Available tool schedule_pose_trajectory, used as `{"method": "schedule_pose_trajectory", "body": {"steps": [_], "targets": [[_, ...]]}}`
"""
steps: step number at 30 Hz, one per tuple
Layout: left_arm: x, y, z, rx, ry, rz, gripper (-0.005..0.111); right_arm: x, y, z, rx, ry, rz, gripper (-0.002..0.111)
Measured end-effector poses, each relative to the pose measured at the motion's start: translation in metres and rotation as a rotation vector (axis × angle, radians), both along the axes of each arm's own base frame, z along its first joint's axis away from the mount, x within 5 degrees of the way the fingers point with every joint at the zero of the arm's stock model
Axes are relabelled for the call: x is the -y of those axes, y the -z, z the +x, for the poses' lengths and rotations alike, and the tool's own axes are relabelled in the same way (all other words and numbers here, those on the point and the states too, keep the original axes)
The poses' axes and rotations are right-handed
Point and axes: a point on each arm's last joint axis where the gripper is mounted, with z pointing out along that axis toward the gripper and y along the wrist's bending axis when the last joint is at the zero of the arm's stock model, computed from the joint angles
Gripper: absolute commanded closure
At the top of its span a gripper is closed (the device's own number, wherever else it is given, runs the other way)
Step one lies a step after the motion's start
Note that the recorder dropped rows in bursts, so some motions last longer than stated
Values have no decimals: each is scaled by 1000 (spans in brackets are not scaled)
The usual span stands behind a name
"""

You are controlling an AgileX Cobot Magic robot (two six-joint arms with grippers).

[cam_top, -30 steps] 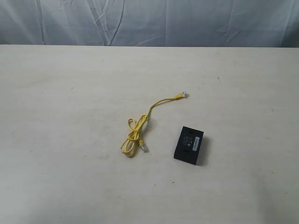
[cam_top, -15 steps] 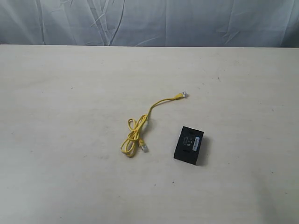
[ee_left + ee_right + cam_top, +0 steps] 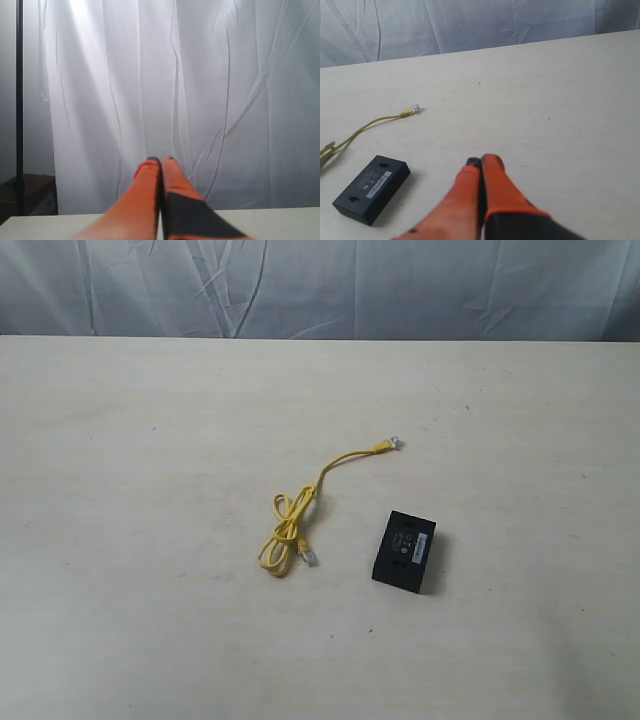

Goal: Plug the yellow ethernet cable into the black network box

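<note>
Well, the cable (image 3: 288,530) lies loose on the table (image 3: 150,440), its bundled loop near the middle and one plug (image 3: 395,444) trailing off toward 1 o'clock. The box (image 3: 405,550) sits flat at about 4 o'clock from the loop, near it but apart, label up. The left claw (image 3: 161,161) is closed tight, gripping nothing, facing a white curtain (image 3: 210,75). The right claw (image 3: 481,161) is likewise closed and empty, above the table near the box
</note>
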Motion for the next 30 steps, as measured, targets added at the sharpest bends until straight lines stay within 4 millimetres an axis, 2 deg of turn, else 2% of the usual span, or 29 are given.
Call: {"method": "schedule_pose_trajectory", "body": {"steps": [6, 10, 15, 18, 23, 30], "targets": [[2, -59, 12, -135, -6, 90, 107, 0, 0, 0, 0, 0, 0, 109], [4, -82, 40, -344, -4, 138, 107, 0, 0, 0, 0, 0, 0, 109], [9, -80, 91, -670, 34, 225, 107, 0, 0, 0, 0, 0, 0, 109], [21, -78, 121, -786, 124, 242, 107, 0, 0, 0, 0, 0, 0, 109], [56, -64, 175, -914, 309, 298, 107, 0, 0, 0, 0, 0, 0, 109], [122, -35, 243, -1019, 477, 417, 107, 0, 0, 0, 0, 0, 0, 109]]}}
